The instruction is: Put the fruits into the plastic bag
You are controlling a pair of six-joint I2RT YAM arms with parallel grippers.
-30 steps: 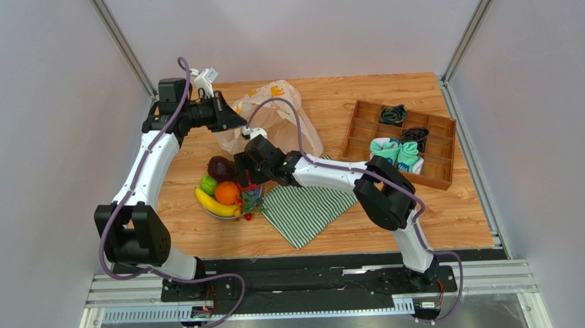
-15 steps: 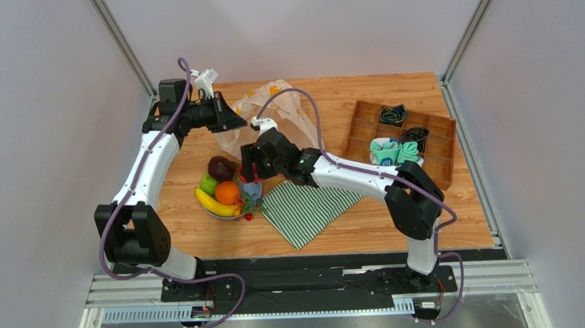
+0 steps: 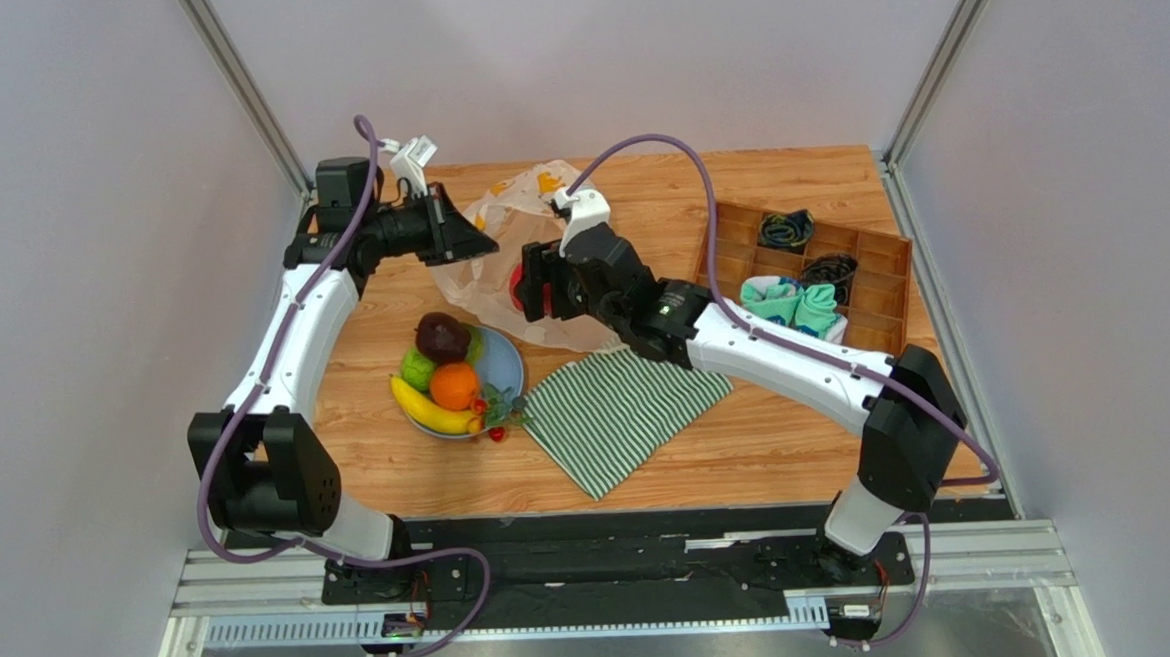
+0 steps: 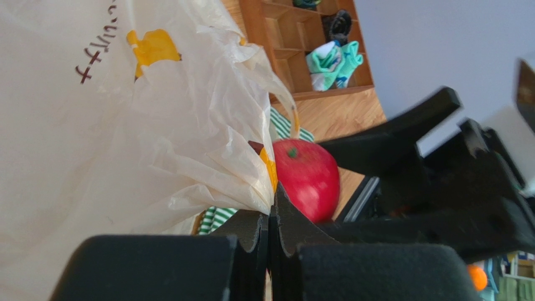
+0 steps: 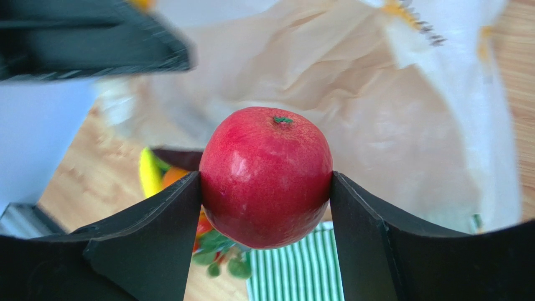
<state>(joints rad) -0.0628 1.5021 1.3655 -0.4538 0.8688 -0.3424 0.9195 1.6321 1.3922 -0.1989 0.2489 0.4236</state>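
My right gripper (image 3: pixel 529 290) (image 5: pixel 266 188) is shut on a red apple (image 3: pixel 519 289) (image 5: pixel 266 175) and holds it in the air in front of the plastic bag (image 3: pixel 498 210) (image 4: pixel 125 125) (image 5: pixel 389 119). The bag's edge is pinched in my shut left gripper (image 3: pixel 477 246) (image 4: pixel 271 216), which holds it up at the back left; the apple (image 4: pixel 306 179) shows just past it. On the blue plate (image 3: pixel 507 360) lie a banana (image 3: pixel 427 409), an orange (image 3: pixel 454 385), a green apple (image 3: pixel 417 369), a dark fruit (image 3: pixel 441 336) and red berries (image 3: pixel 494 421).
A green-striped cloth (image 3: pixel 618 410) lies right of the plate. A wooden compartment tray (image 3: pixel 878 336) with rolled socks (image 3: pixel 793 306) stands at the back right. Side walls close in the table on the left and right.
My right arm has lifted the red apple off the plate and carried it back and to the right, up to the bag. The left gripper has kept its hold on the bag.
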